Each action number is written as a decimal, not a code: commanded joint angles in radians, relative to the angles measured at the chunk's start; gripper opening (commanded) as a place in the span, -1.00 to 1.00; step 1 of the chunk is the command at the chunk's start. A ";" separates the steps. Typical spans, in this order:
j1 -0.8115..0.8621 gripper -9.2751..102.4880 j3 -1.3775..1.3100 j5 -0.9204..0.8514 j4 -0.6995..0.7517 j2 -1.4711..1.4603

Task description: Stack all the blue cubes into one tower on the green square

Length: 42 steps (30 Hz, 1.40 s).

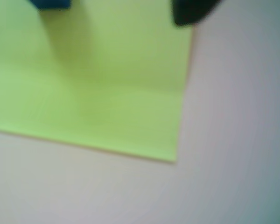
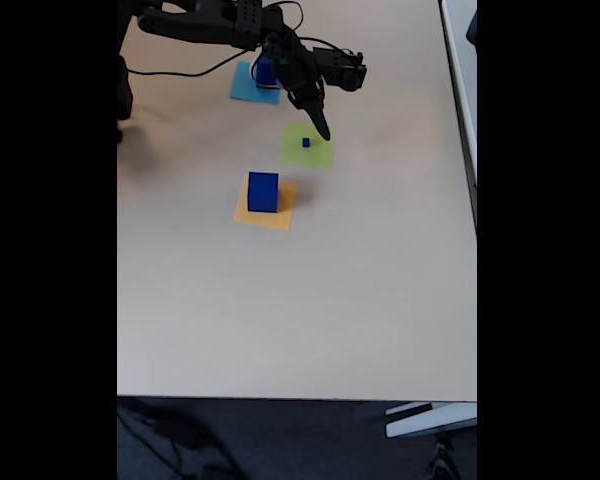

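Where the arm reaches in from the top left of the fixed view, its fingers point down over the top right edge of the green square, tip just above the paper; can't tell if they're spread or closed, they read as one dark point from here. Small blue cube sits on the green square, near its middle, not touched by the fingers. Large blue cube stands on an orange-yellow square, below and left of the green one. Third blue cube rests on a light-blue square further up, partly hidden behind the arm. Bench is pale beige. Wrist view, blurry: green square lies flat, a blue cube's edge at top left, a dark finger tip at top, over the paper's right edge.
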 commanded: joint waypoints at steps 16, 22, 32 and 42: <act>0.015 -0.22 0.098 -0.011 -0.104 0.078; 0.035 -0.23 0.161 -0.015 -0.144 0.095; 0.055 -0.28 0.179 -0.040 -0.144 0.110; 0.054 -0.36 0.201 -0.031 -0.173 0.109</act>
